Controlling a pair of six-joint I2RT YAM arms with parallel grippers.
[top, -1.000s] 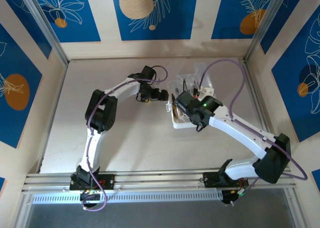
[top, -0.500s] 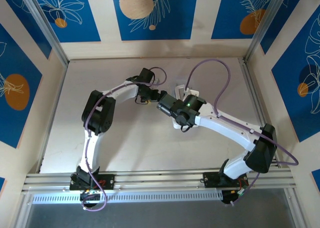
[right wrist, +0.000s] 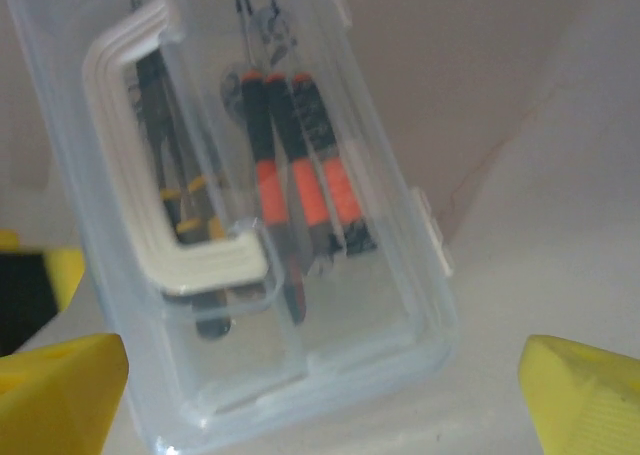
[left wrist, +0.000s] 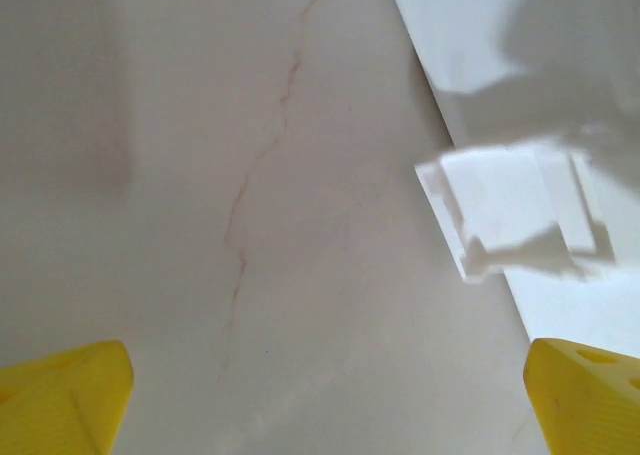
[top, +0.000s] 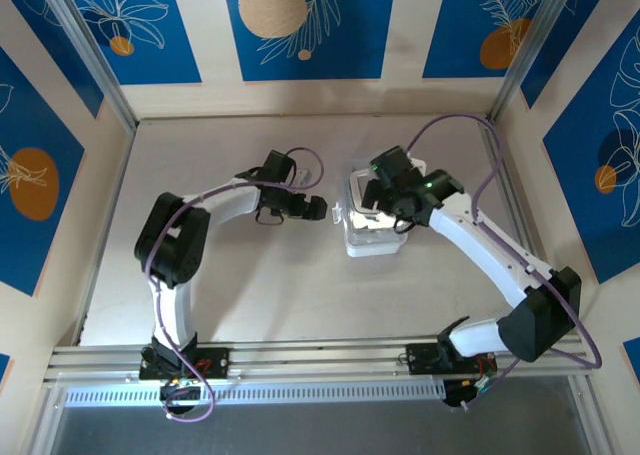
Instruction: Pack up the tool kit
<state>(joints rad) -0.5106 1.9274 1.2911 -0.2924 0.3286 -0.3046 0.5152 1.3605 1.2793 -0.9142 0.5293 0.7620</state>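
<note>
Right tool (right wrist: 322,395) wide open, empty | left tool (left wrist: 325,393) likewise | pliers (right wrist: 300,165) inside case (right wrist: 388,285)

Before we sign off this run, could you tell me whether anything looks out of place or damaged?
Nothing stands out: the case lies flat on the table, lid down, tools inside, nothing spilled. Whether its latches are snapped, I cannot tell.

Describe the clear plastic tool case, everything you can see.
Translucent white rectangular plastic case, lid apparently down, lying flat on the pale table, slightly right of centre. A white moulded C-shaped handle sits on top. Through the lid: black tools with orange bands and one with yellow bands.
</note>
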